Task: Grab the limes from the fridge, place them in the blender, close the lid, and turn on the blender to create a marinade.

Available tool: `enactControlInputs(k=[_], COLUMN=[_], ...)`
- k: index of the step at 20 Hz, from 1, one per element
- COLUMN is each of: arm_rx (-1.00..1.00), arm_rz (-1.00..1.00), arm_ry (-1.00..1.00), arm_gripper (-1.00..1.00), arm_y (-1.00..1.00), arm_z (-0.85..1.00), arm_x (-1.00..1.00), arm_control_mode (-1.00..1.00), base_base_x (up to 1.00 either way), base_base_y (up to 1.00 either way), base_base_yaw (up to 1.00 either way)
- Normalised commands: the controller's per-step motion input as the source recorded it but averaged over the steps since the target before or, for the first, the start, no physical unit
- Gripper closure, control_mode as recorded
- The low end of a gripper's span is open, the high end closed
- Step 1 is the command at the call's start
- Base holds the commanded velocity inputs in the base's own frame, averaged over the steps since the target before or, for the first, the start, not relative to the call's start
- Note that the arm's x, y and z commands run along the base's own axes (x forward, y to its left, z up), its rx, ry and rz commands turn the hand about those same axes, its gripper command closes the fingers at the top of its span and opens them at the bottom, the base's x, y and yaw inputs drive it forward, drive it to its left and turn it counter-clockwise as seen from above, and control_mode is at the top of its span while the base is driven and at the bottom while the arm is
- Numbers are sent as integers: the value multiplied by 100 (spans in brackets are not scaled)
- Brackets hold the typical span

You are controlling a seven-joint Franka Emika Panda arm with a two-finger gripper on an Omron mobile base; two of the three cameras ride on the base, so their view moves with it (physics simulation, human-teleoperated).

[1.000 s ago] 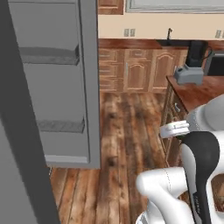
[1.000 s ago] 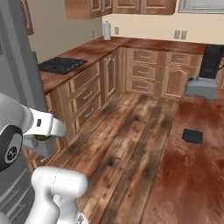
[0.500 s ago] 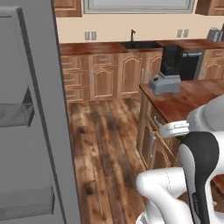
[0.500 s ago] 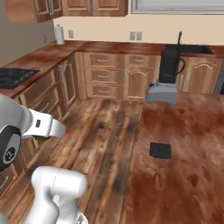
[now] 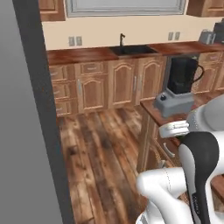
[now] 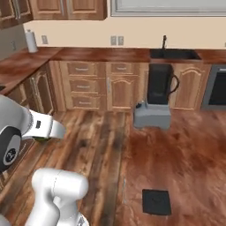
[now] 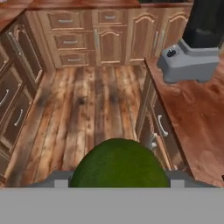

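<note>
Holding lime (image 7: 119, 162) in jaws; blender (image 6: 155, 102) lidless.

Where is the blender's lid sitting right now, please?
In the right base view, the lid lies flat on the island counter, in the near foreground, well in front of the blender and apart from it.

Evenly and softly lit throughout, with no visible lamp and no glare. Faint dull sheen on the wooden floor (image 5: 100, 148) and the worktop (image 6: 185, 145); barely any cast shadows. Flat, rendered look, slightly soft and blocky in all three views. Blurred close up on the lime (image 7: 119, 164). No edge distortion.
</note>
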Motion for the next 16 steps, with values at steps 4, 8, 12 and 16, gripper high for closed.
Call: enactControlInputs(k=[4, 8, 12, 16], arm_rx=[0, 0, 0, 0], arm_rz=[0, 0, 0, 0], arm_ry=[0, 0, 0, 0], arm_gripper=[100, 100, 100, 100], arm_y=[0, 0, 0, 0], arm_z=[0, 0, 0, 0], arm_x=[0, 0, 0, 0], arm_control_mode=[100, 100, 100, 100], base_base_x=[87, 50, 22, 1], base_base_y=[19, 52, 53, 50], base_base_yaw=[-47, -64, -73, -80])
